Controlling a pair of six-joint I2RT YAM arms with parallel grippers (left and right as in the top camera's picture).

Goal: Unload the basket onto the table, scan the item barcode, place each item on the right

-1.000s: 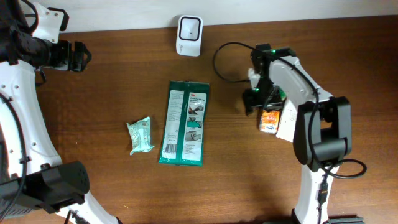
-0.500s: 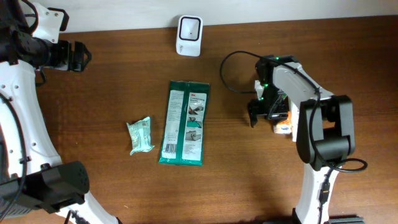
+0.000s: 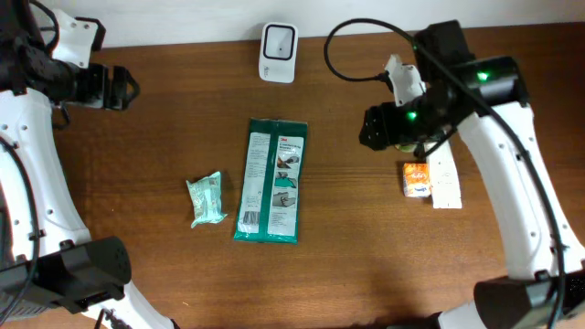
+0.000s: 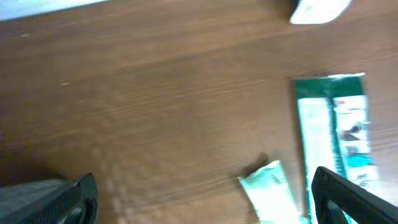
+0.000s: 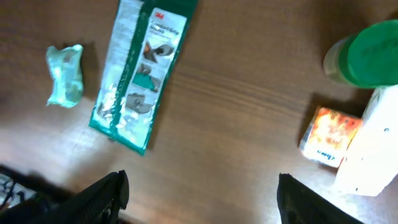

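Risen since last frame: right gripper (image 3: pixel 382 128), jaws wide apart, empty. Left gripper (image 3: pixel 114 84) spread full, empty. Green wipes pack (image 3: pixel 270 180) flat mid-table, long axis 12-to-6, lying 8 o'clock from right jaws, 4 o'clock from left; right nearer, likely next item. Orange box (image 3: pixel 417 179) on table, 5 o'clock of right jaws.

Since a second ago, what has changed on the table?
The right gripper released the orange box beside the white box and rose away, open. The green packet, small pouch, scanner and left gripper stayed put.
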